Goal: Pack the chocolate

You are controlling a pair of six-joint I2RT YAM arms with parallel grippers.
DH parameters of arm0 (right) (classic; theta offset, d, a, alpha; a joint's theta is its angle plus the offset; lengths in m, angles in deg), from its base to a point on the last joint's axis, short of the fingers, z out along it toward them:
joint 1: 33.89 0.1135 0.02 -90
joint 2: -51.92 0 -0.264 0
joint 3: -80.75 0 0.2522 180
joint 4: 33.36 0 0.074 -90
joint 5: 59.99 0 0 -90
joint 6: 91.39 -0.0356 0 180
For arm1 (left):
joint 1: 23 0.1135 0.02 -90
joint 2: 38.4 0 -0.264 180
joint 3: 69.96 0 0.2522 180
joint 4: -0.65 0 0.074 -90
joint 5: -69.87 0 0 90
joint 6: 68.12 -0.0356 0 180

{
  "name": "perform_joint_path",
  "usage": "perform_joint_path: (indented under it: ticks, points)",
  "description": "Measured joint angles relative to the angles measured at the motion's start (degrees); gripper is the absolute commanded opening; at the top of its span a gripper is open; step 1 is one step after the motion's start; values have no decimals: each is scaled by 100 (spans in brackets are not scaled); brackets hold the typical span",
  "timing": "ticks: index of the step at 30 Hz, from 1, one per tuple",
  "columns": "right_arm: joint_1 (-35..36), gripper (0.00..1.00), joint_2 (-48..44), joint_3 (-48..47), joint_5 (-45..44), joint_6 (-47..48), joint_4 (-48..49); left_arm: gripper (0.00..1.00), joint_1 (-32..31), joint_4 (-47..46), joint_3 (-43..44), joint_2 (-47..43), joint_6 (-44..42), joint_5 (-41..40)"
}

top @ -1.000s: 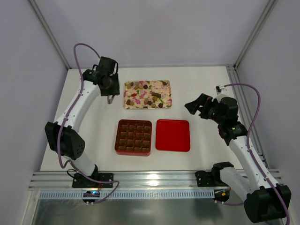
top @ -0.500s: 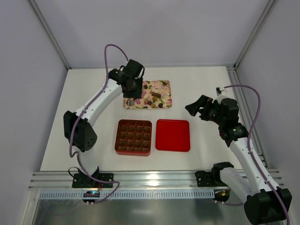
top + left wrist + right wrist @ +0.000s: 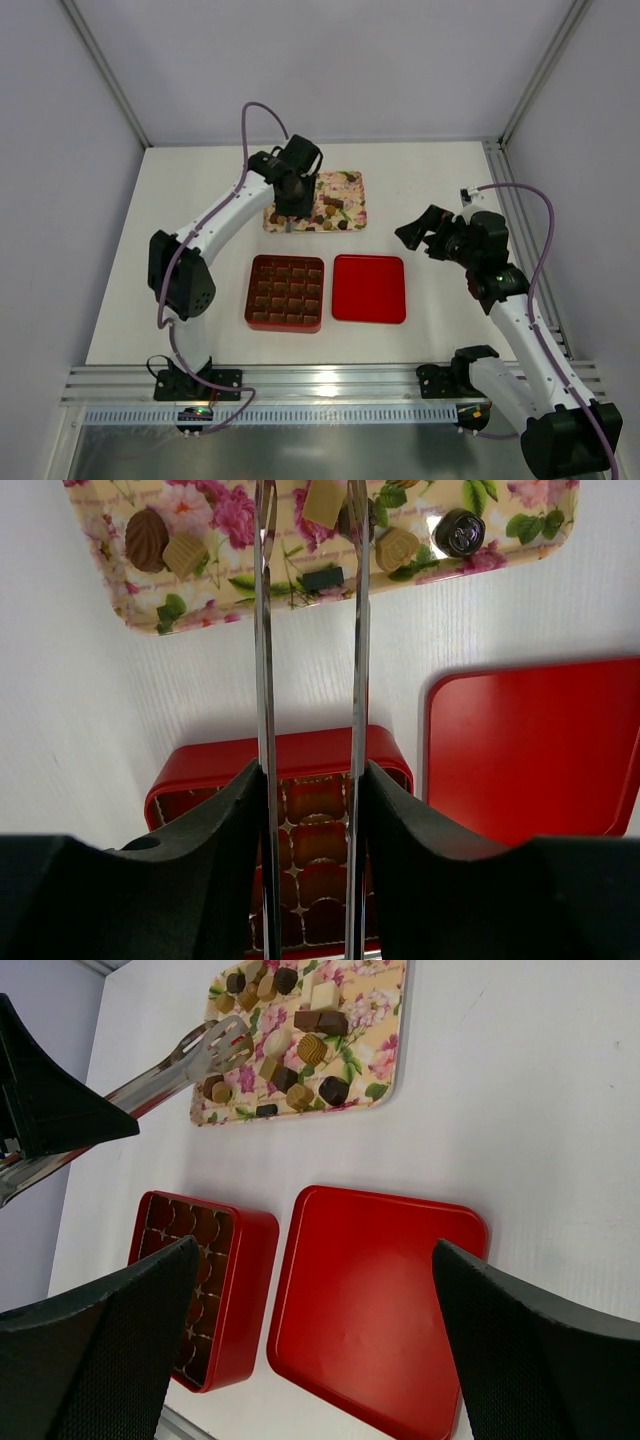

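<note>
Several small dark and light brown chocolates (image 3: 322,202) lie on the cream floral tray (image 3: 352,180). My left gripper (image 3: 291,190) is shut on metal tongs (image 3: 265,630) and holds them over the tray's left half. The tong tips reach among the pieces by a cream-coloured one (image 3: 322,500); the tips are cut off at the top of the left wrist view. From the right wrist view the tongs (image 3: 190,1065) sit over the chocolates (image 3: 300,1060). My right gripper (image 3: 412,232) is open and empty, in the air right of the red lid.
The square red box (image 3: 285,292) with brown compartments stands near the front, its flat red lid (image 3: 369,288) beside it on the right. I cannot tell whether the compartments hold pieces. The box (image 3: 200,770) lies nearer the front than my left wrist.
My left arm has swung right, from beside the tray's left edge to over the tray, carrying the tongs. The right arm has barely moved.
</note>
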Motion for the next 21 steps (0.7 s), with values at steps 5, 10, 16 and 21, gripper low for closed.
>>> perform_joint_path:
  ticks: [5,10,16,21]
  points:
    - [0,98,0,22,0,0,-9,41,-35,-11,0,157,2,35]
    - [0,98,2,22,0,0,-13,41,-46,-37,-2,278,2,37]
    - [0,98,2,22,0,0,-13,41,-46,-48,-2,380,0,46]
    - [0,98,2,24,0,0,-13,41,-46,-76,-22,431,0,52]
